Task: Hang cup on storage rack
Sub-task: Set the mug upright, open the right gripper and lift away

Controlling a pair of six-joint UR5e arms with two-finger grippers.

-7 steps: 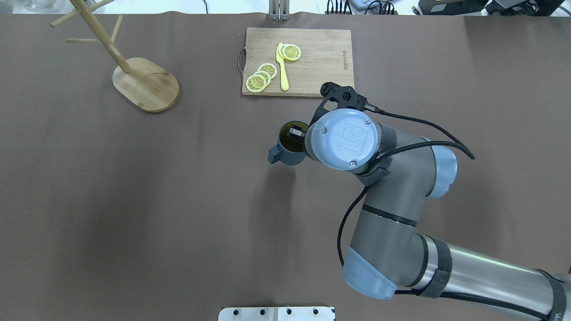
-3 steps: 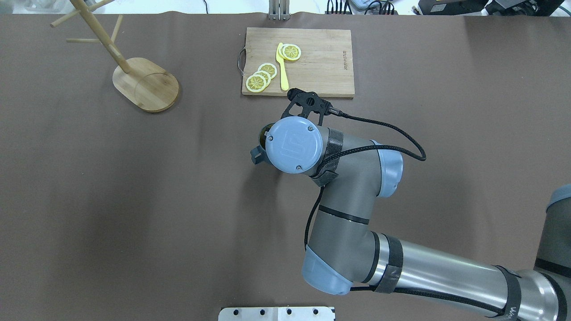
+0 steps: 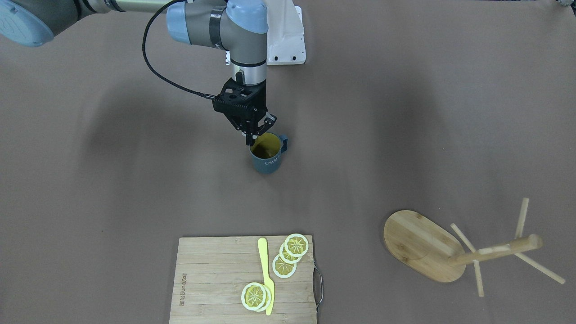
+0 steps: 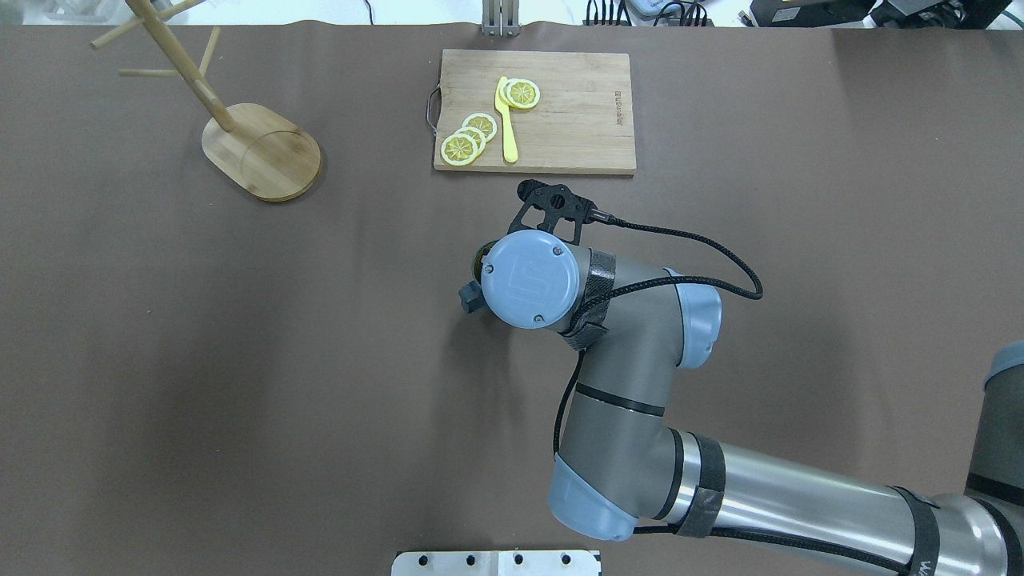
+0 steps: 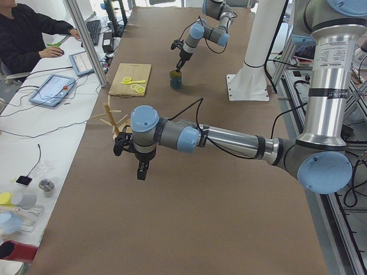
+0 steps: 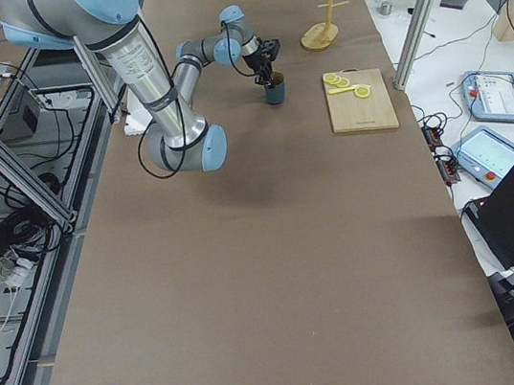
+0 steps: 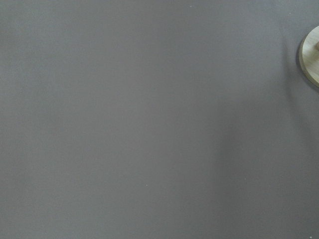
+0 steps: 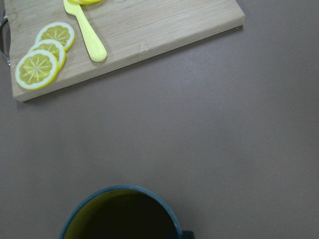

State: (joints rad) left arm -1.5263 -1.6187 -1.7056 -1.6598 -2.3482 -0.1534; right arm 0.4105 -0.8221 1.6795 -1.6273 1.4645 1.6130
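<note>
Cup: the dark slate-blue cup [image 3: 268, 158], with a loop handle, a yellowish-olive inside and white "HOME" lettering, stands upright mid-table. It is near the robot's side of the rectangular bamboo cutting board [image 3: 216, 279] and well apart from it.

Right tool: the right gripper [image 3: 253, 135] slants down at the cup's rim on the side nearest the robot. Its fingers look clamped on the cup wall, one inside and one outside.

Lift: the pictures do not show whether the cup's base rests on the brown table [image 3: 135, 189] or hangs just above it.

Left tool: the left gripper [image 5: 141, 171] hangs over bare table near the rack. Whether it is spread or closed cannot be told.

Storage rack: the light bamboo storage rack [image 3: 423, 245], with an oval base, a round post and thin pegs, stands upright at the far left of the table. Every peg is bare.

Bystanders: yellow lemon slices [image 3: 284, 265] and a yellow plastic knife [image 3: 265, 274] lie on the board.

Done: the grasp appears to be made.

Left: judging from this, the cup needs carrying across to the far left. It would then need tilting so its handle lines up with a peg, threading on, and letting go.
</note>
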